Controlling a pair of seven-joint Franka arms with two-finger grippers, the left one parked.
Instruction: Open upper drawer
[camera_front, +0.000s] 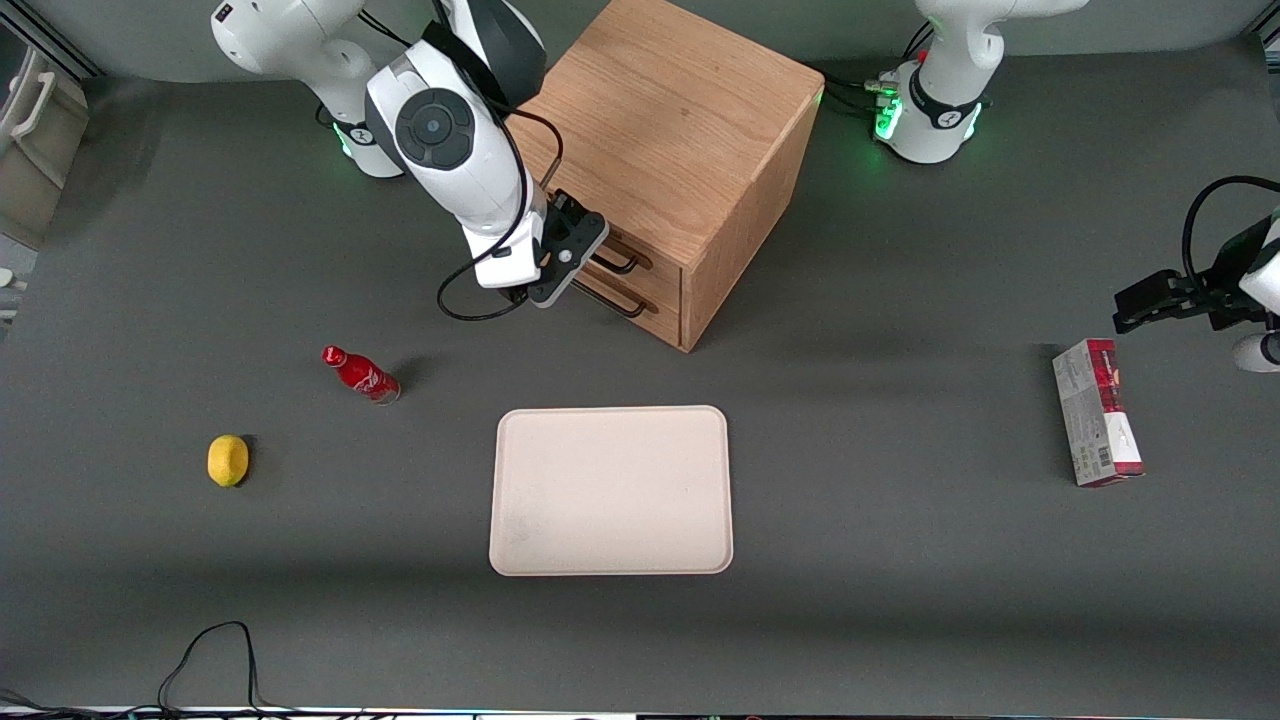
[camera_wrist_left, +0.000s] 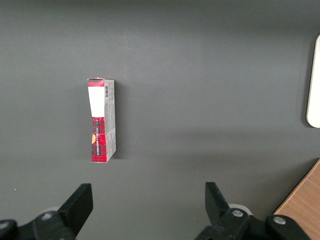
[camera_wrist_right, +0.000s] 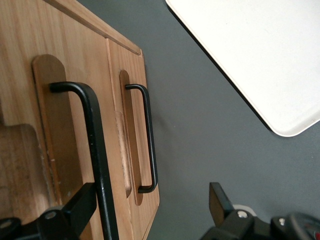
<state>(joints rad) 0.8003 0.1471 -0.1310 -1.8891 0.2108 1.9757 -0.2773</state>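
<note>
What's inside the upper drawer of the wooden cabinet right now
Nothing inside shows: the upper drawer is shut, only its wood front and black handle visible. The gripper is open, its fingers either side of that handle. The contents are hidden.

A cream rectangular tray is lying flat on the dark grey table, nearer the front camera than the oak cabinet. A small red soda bottle is standing toward the working arm's end. A yellow lemon is sitting near it, closer to the camera. A red-and-white carton is lying toward the parked arm's end. A black cable is looping at the table's near edge.
</note>
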